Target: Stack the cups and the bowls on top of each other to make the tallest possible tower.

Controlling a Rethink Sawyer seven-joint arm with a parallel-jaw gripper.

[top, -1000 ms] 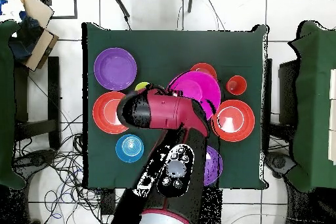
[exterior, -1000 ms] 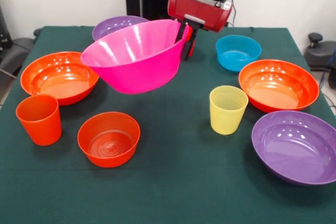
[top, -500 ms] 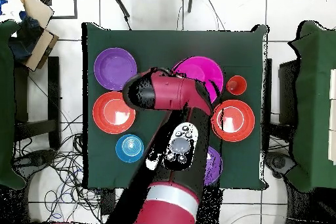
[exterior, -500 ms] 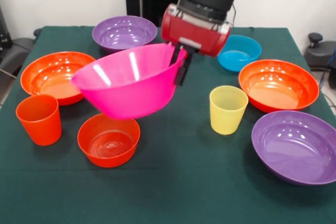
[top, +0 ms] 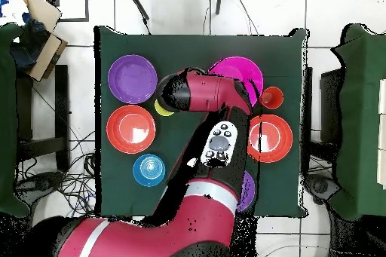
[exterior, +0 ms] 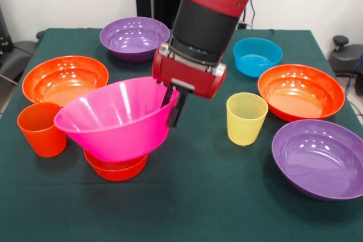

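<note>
The red and black arm's gripper point(exterior: 174, 101) is clamped on the rim of the big, deep, glossy pink plastic bowl point(exterior: 113, 120), one black finger inside the wall and one outside it. The pink bowl hangs tilted, its far rim by the gripper higher than its near rim, and its underside sits in or just over the small orange plastic bowl point(exterior: 116, 166), of which only the lower part shows beneath; whether the two touch I cannot tell. Just left of them on the dark green cloth-covered table point(exterior: 193, 208) stands an orange ribbed plastic cup point(exterior: 38, 131), partly hidden by the pink rim. A yellow ribbed cup point(exterior: 245, 118) stands upright to the right of the gripper. Around lie two wide orange bowls point(exterior: 65, 80) point(exterior: 300, 91), two purple bowls point(exterior: 134, 37) point(exterior: 320, 158) and a small blue bowl point(exterior: 257, 56), all separate, none stacked.
</note>
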